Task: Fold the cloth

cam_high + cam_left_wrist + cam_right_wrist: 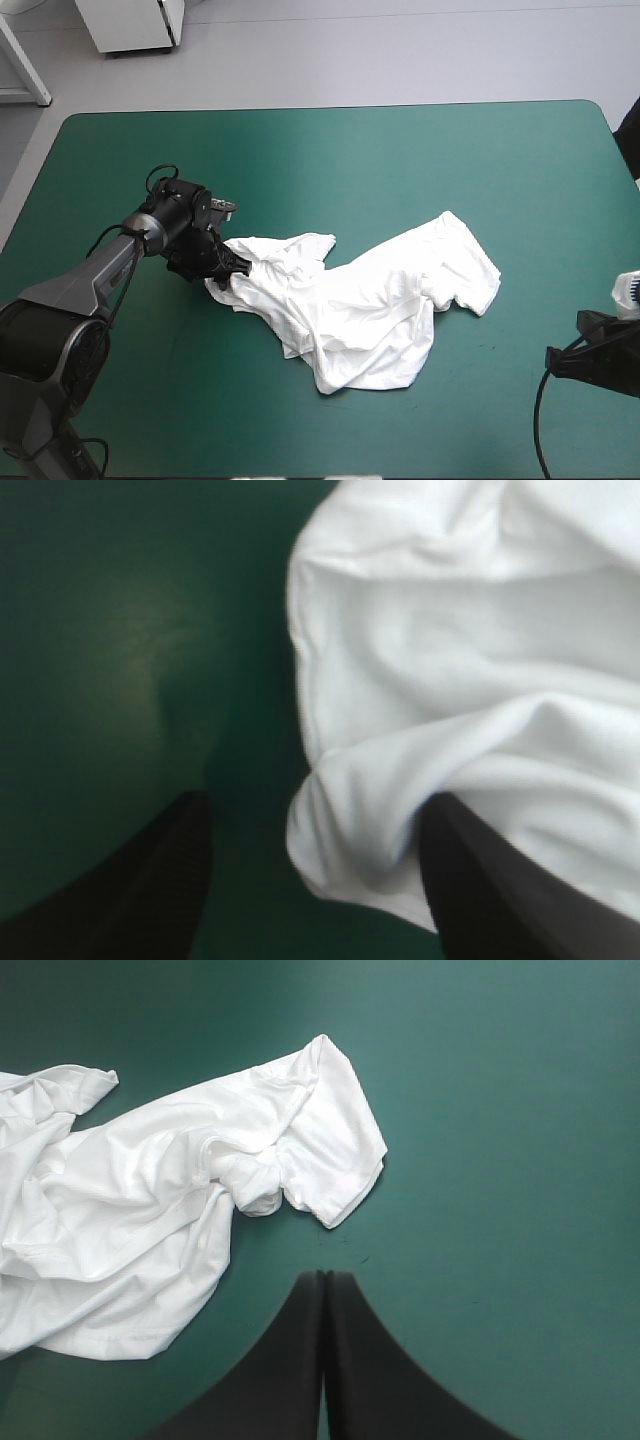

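High view: white T-shirt (360,300) crumpled on teal-green bench (330,150) in a loose, creased sprawl. Left jaws apart at one end of the cloth, a rumpled fold between the black fingers (500,900), against one of them. Right jaws pressed together, clear of the cloth, T-shirt ahead of them, one corner nearest.

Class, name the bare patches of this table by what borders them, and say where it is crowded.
Bare: the teal-green cover between the T-shirt and the far edge; the strip between the T-shirt and the near edge; the patch between the T-shirt and the shut right gripper. Crowded: the T-shirt's left end, where the open left gripper straddles its edge.
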Controlling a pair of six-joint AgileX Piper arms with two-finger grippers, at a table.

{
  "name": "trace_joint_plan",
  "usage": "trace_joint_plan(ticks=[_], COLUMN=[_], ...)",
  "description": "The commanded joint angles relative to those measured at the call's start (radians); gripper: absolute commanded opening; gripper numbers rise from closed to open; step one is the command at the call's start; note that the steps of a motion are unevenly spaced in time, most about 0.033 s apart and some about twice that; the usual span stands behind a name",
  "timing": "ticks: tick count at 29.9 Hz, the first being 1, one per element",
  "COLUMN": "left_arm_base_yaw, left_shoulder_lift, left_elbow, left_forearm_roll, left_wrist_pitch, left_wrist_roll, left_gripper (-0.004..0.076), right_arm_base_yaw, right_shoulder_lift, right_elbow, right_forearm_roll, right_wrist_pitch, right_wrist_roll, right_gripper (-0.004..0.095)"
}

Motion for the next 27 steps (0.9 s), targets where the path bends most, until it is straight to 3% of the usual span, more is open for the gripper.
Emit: trace_joint_plan(ticks=[1, 3, 6, 10, 13, 18, 21, 27], left_arm_base_yaw=[0.0, 0.0, 0.0, 0.0, 0.0, 0.0, 0.0, 0.0], left_shoulder_lift=[-0.007, -0.001, 0.003, 0.003, 0.003, 0.003, 0.003, 0.003], left_elbow=[-0.019, -0.019, -0.019, -0.019, -0.019, -0.019, -0.019, -0.019], left_forearm_roll=[-0.005, -0.005, 0.001, 0.001, 0.001, -0.033, -0.054, -0.054], left_wrist_pitch=[-0.031, -0.039, -0.043, -0.058, -0.069, -0.071, -0.075, -0.075], left_wrist_roll=[-0.007, -0.007, -0.007, -0.007, -0.007, -0.007, -0.007, -0.007], left_gripper=[0.0373, 0.0255, -0.0023, -0.0022, -0.0022, -0.0022, -0.0022, -0.0022], right_arm_base_yaw=[-0.001, -0.001, -0.001, -0.001, -0.001, -0.002, -0.002, -0.006], right_shoulder_lift=[0.011, 0.014, 0.046, 0.155, 0.281, 0.499, 0.613, 0.762], right_elbow=[-0.027, -0.025, -0.014, 0.003, 0.006, 0.006, 0.002, -0.073], right_forearm_roll=[0.001, -0.013, -0.013, -0.013, -0.029, -0.06, -0.038, -0.036], right_wrist_pitch=[-0.001, -0.001, -0.001, -0.003, -0.027, -0.057, -0.087, -0.186], right_wrist_roll=[0.0, 0.028, 0.061, 0.037, -0.016, 0.003, -0.002, -0.009], right_gripper=[-0.0017, -0.0017, -0.0016, 0.0012, 0.0106, 0.0404, 0.052, 0.0531])
